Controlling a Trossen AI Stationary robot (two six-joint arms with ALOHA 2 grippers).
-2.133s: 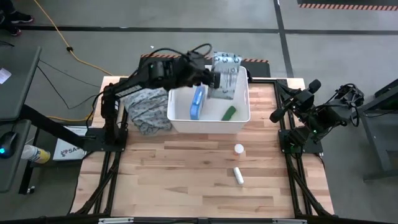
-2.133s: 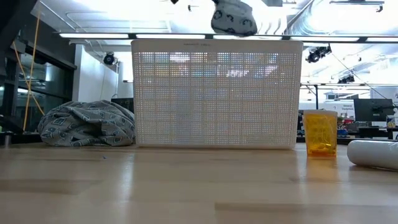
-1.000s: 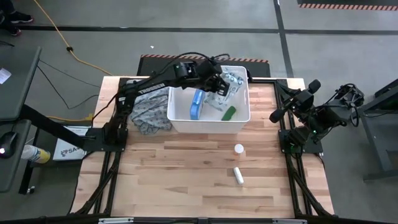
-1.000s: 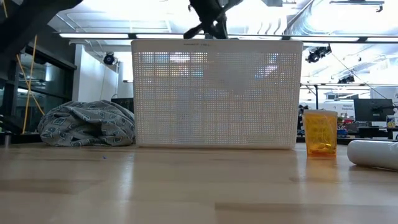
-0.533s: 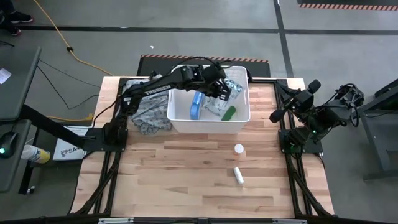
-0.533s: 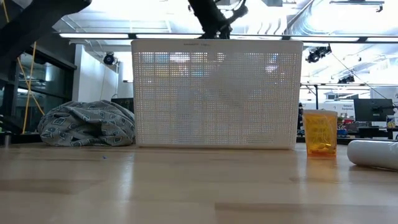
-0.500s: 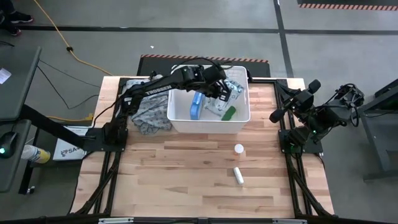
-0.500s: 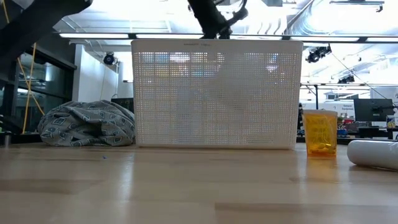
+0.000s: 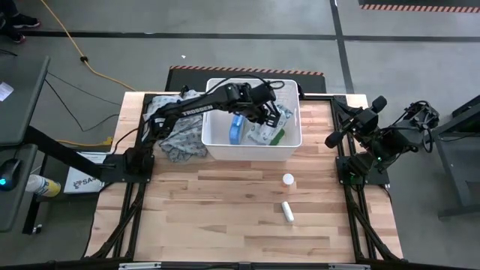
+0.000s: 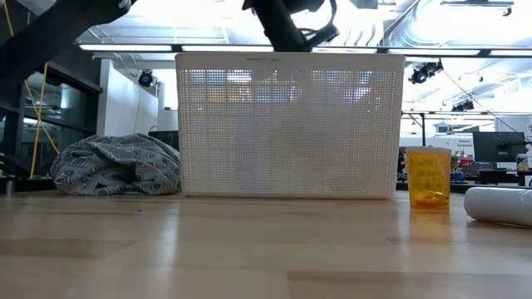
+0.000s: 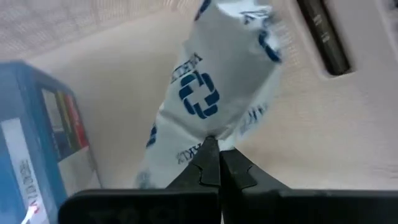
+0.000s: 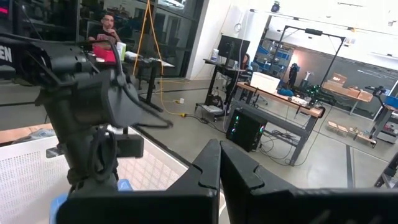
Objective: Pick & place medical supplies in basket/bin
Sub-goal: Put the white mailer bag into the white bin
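Lowered from above the rim, the left tool (image 9: 268, 118) now sits inside the large white gridded plastic basket (image 9: 217, 146), fingers pinched narrow on the grey-white soft pack (image 11: 221, 93), leaving release next, while the right tool (image 9: 332, 137), fingers together, waits beside the bench.

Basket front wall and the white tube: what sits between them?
In the high view, the white-capped vial stands on the table between the basket and the white tube.
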